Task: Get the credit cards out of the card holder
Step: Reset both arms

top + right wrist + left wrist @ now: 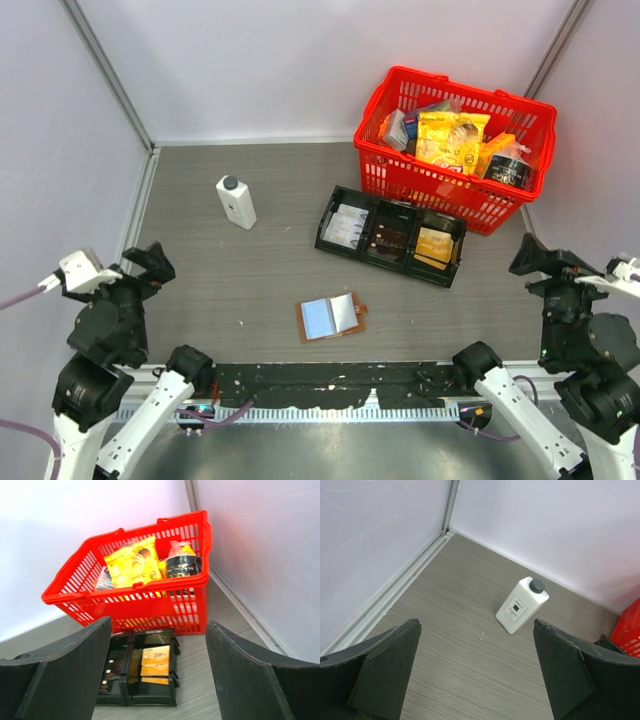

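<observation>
Left gripper (476,625) at the table's left edge, jaws wide apart, empty. Card holder (331,317) lies spread flat near centre front, between the two arms and well apart from both; pale credit cards (320,318) seemingly tucked in its pockets. Right gripper (159,624) at the right edge, spread wide, holding nothing.

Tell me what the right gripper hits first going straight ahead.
Likely the red basket ahead of the right gripper, or the wall behind it; the black tray lies too low. Depth is unclear.
</observation>
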`<state>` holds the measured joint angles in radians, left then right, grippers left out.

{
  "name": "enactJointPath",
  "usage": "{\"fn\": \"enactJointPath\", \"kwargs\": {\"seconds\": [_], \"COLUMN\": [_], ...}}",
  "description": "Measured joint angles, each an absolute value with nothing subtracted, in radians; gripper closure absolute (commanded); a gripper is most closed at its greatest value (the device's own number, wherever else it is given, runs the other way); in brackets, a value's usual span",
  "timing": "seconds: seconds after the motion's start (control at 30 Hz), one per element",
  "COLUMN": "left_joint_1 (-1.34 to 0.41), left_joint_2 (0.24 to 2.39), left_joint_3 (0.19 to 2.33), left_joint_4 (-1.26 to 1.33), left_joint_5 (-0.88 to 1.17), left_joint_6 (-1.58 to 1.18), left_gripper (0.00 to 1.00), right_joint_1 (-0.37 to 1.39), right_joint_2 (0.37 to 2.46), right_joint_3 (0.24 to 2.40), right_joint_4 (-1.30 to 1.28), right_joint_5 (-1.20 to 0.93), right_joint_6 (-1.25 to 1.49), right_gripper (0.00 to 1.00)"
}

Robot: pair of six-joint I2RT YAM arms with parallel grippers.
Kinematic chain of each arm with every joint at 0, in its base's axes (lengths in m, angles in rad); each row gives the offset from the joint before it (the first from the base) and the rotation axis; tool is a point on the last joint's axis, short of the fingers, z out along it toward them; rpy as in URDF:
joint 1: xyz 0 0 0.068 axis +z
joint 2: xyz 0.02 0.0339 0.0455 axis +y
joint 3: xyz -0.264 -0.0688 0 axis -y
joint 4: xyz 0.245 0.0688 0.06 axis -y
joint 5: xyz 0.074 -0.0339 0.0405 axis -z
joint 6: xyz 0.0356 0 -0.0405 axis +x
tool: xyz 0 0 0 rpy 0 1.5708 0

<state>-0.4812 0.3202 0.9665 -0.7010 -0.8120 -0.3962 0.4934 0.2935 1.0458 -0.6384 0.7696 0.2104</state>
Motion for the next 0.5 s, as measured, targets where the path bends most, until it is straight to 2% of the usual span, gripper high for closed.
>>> {"fn": "enactJointPath", "kwargs": {"seconds": [0.17,0.5], "left_joint_1": [-0.478,-0.477], "left_joint_2": [0.181,0.101], "left_joint_3": [0.889,0.867], "left_joint_4": [-0.735,-0.855], "left_joint_5": [-0.819,-0.819], "left_joint_6": [-0.422,-0.493], "left_gripper": [0.0,0.0], "right_joint_1": [0.493,0.493], "right_joint_2": [0.156,0.01], "right_joint_3": [0.963,0.916], "right_joint_4": [-0.653,-0.647], "right_joint_5": [0.817,0.834], "right_joint_6": [0.161,0.107], "right_gripper": [0.2,0.2]}}
